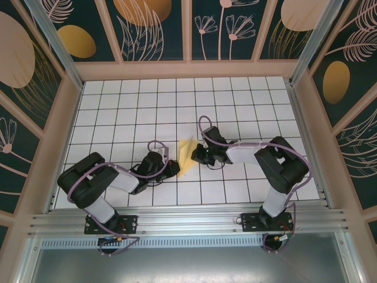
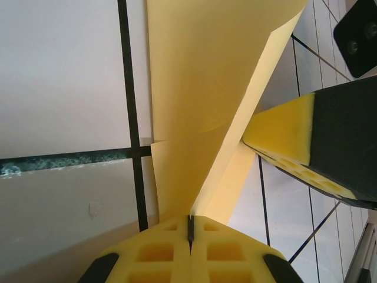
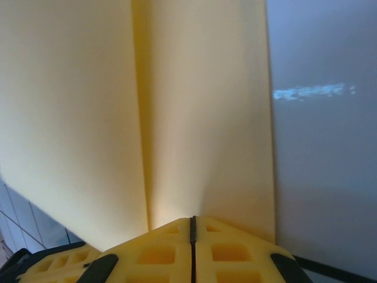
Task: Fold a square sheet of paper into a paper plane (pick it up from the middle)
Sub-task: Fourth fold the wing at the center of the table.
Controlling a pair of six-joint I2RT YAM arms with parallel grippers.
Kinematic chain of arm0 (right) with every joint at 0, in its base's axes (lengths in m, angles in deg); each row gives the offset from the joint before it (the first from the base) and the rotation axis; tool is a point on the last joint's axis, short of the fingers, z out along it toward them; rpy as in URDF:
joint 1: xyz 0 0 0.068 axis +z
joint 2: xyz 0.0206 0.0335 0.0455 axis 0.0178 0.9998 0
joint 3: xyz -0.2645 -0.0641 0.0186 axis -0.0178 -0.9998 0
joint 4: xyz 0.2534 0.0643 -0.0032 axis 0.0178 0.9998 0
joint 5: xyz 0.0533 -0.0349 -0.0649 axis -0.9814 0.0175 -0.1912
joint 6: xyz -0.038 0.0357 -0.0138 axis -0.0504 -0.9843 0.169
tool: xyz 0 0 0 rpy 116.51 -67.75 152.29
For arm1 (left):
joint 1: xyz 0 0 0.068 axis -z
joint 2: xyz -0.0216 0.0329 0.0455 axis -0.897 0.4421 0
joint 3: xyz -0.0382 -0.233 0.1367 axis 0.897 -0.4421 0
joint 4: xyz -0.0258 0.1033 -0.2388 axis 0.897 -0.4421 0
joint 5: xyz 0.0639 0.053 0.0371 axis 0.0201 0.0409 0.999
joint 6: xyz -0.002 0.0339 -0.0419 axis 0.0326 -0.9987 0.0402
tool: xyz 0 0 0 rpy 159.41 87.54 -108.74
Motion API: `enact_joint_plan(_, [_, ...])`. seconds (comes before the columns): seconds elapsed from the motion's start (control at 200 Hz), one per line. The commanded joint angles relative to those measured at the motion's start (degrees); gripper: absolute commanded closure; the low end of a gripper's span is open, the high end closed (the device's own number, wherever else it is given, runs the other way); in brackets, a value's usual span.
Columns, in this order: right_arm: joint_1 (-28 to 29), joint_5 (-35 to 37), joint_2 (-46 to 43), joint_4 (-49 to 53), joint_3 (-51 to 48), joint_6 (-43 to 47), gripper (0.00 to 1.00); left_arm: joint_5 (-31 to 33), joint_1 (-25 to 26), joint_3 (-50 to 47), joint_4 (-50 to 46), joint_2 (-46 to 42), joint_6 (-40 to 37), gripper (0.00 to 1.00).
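The left claw [image 2: 189,227] and the right claw [image 3: 192,227] are each shut at the folded paper [image 1: 187,156], which lies between them on the near middle of the table [image 1: 118,112], so an uneven pull could tear it or skew the crease.

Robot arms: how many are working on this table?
2. The left arm reaches in from the near left, the right arm from the near right; the left gripper and right gripper are each shut at the folded yellow paper between them.

table [image 1: 147,106]: white tiles, black grid lines | yellow paper [image 1: 187,154] near centre; contact unclear
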Motion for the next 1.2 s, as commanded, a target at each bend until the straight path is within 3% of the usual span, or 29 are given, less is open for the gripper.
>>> enact_joint_plan(0.0, [0.83,0.05,-3.67,-1.15,0.91,1.5,0.9,-0.43,-0.38,-0.86,-0.25,1.1,0.31,1.0])
enact_joint_plan(0.365, [1.88,-7.13,-0.15,-9.63,1.15,-0.13,0.91,-1.19,-0.97,-0.64,0.02,1.27,0.04,1.0])
enact_joint_plan(0.656, [1.89,-7.05,4.7,-10.07,3.75,-0.91,0.91,-2.07,-0.97,-0.84,1.04,1.46,0.14,1.0])
enact_joint_plan(1.016, [1.91,-5.6,5.5,-8.73,4.34,-1.15,0.91,-2.62,-0.93,-2.24,1.47,-0.83,0.25,0.83])
enact_joint_plan(1.196, [1.89,-5.42,5.68,-8.16,4.48,-1.03,0.91,-4.15,-0.98,-3.08,3.76,-0.95,0.51,0.86])
